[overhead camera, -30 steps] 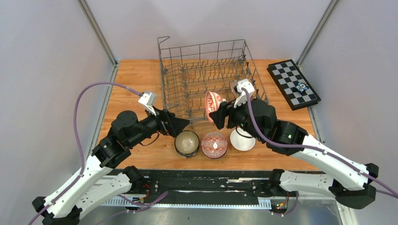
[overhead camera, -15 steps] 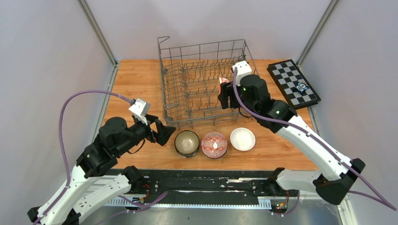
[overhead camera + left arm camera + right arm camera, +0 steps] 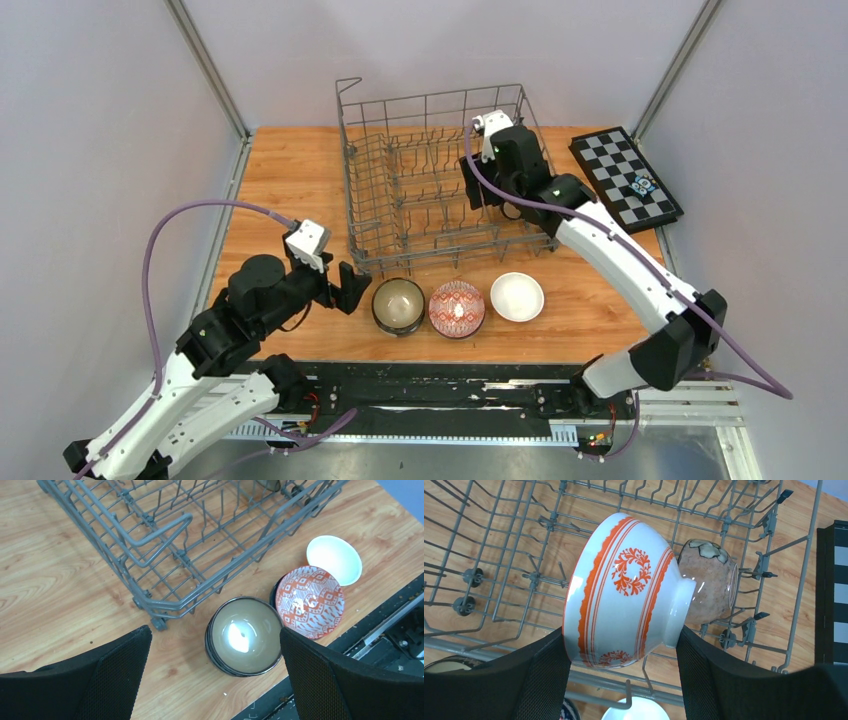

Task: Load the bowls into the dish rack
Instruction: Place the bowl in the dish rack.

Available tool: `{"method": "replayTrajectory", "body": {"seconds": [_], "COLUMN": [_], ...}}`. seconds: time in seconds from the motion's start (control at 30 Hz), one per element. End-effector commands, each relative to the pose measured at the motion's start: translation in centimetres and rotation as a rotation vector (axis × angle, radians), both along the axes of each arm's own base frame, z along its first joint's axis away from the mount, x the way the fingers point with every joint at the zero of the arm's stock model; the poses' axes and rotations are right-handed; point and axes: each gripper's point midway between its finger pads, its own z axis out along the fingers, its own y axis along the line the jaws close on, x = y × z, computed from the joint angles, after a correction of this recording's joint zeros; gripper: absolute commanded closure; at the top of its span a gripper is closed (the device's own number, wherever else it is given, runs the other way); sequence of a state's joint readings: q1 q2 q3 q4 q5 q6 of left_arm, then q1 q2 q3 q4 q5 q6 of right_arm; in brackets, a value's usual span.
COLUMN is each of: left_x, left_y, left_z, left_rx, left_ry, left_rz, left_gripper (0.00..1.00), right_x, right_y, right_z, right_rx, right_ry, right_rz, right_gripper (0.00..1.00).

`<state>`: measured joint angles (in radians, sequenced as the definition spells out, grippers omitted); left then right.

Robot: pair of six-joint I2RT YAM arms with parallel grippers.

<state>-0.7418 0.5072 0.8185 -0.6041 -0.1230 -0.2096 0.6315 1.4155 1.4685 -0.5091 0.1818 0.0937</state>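
My right claw [image 3: 621, 645] is clamped on the red-white bowl [image 3: 624, 590], tilted over the dish rack [image 3: 400, 170]. Next I must seat it in a free slot, then let go.

three bowls [image 3: 457, 308] sitting before dish rack [image 3: 400, 200] | board [image 3: 618, 172] lying right of it | one bowl [image 3: 709, 580] resting inside | right tool [image 3: 620, 632] holding another bowl [image 3: 624, 575] over it

top view: orange-patterned bowl [image 3: 624, 590] over dish rack [image 3: 410, 190] hidden behind right arm [image 3: 600, 250] | right wrist: white bowl [image 3: 633, 711] outside dish rack cut by bottom edge
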Motion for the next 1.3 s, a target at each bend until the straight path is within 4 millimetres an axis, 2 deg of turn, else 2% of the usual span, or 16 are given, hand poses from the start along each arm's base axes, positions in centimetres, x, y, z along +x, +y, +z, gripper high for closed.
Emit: {"method": "replayTrajectory", "body": {"seconds": [0.0,0.2,0.37,0.7,0.97,1.27], "left_x": [0.7,0.6,0.7,0.7,0.7,0.8], "left_y": [0.6,1.2,1.6,1.4,1.5,1.5], "left_z": [-1.1,-1.9,-1.7,-1.8,-1.9,-1.9], "left_rx": [0.042,0.064,0.067,0.070,0.076,0.082], "left_ry": [-0.006,0.008,-0.002,0.003,0.001,-0.001], "left_rz": [0.038,0.060,0.076,0.063,0.066,0.069], "left_gripper": [0.00,0.00,0.00,0.00,0.00,0.00], "right_x": [2.0,4.2,5.7,7.7,8.0,6.8], "right_y": [0.2,0.8,0.9,1.6,2.0,2.2], "right_z": [1.1,-0.7,-1.9,-5.1,-7.8,-10.5], "right_rx": [-0.010,-0.047,-0.077,-0.150,-0.198,-0.199], "right_ry": [-0.021,0.029,0.058,0.130,0.205,0.292], "right_rz": [0.026,0.034,0.034,0.051,0.070,0.090], "right_gripper": [0.98,0.98,0.98,0.98,0.98,0.98]}}
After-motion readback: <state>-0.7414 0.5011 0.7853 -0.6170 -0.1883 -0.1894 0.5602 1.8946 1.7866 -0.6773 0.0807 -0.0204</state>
